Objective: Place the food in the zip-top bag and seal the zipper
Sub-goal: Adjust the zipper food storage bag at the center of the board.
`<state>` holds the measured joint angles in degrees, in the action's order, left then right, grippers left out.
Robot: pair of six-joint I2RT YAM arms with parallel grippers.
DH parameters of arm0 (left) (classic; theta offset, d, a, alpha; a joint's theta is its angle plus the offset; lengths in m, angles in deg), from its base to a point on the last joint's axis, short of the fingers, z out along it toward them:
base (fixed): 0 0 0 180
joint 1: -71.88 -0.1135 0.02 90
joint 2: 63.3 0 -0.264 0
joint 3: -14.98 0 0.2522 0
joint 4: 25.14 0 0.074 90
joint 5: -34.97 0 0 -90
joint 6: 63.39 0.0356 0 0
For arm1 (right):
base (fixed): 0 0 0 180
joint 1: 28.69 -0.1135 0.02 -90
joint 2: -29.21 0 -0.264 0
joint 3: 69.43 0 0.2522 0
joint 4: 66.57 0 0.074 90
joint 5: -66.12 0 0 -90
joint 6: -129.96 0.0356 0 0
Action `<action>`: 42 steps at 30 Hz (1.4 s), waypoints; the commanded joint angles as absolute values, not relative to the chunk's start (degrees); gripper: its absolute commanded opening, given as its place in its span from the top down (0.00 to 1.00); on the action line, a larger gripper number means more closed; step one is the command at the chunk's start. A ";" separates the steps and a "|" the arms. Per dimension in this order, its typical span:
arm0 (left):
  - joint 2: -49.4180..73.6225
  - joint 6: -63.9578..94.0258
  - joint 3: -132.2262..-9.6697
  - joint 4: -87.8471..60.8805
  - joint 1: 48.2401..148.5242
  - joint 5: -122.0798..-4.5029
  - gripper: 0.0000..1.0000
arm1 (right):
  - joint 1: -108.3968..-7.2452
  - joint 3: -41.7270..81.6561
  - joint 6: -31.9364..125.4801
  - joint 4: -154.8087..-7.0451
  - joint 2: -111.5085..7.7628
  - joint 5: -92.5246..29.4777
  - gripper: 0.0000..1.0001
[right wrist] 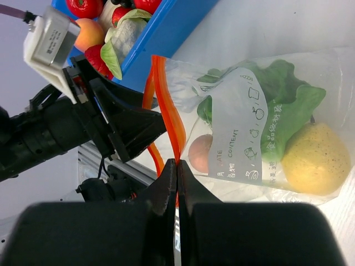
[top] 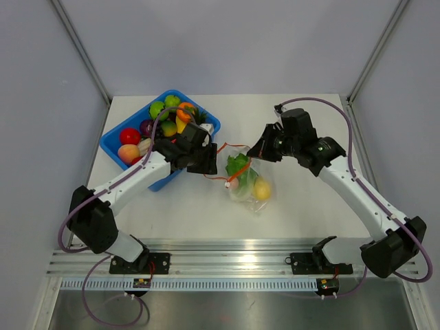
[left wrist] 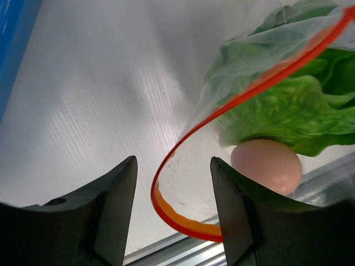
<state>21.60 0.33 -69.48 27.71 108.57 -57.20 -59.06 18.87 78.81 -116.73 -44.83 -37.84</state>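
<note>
The clear zip-top bag [top: 251, 184] lies mid-table and holds green lettuce [top: 238, 165], a yellow fruit [top: 262, 189] and a pink piece [top: 234, 184]. My right gripper [right wrist: 177, 162] is shut on the red-orange zipper strip [right wrist: 166, 111] and holds the bag's mouth up. My left gripper [left wrist: 173, 188] is open, with a loop of the zipper [left wrist: 183, 219] between its fingers, touching neither. Lettuce [left wrist: 288, 111] and the pink piece [left wrist: 266, 166] sit just past the strip. In the top view the left gripper [top: 208, 163] is at the bag's left and the right gripper [top: 263, 148] at its upper right. I cannot make out the slider tab.
The blue bin [top: 206, 113] stands at the back left, holding several toy fruits and vegetables; my left arm reaches across its front corner. The aluminium rail [top: 227, 258] runs along the near table edge. The bin wall [right wrist: 172, 27] is close behind the bag's mouth.
</note>
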 commanded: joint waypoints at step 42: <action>23.08 0.17 -76.84 22.73 114.51 -62.67 1.00 | -59.63 16.85 74.15 -119.01 -42.77 -28.02 1.00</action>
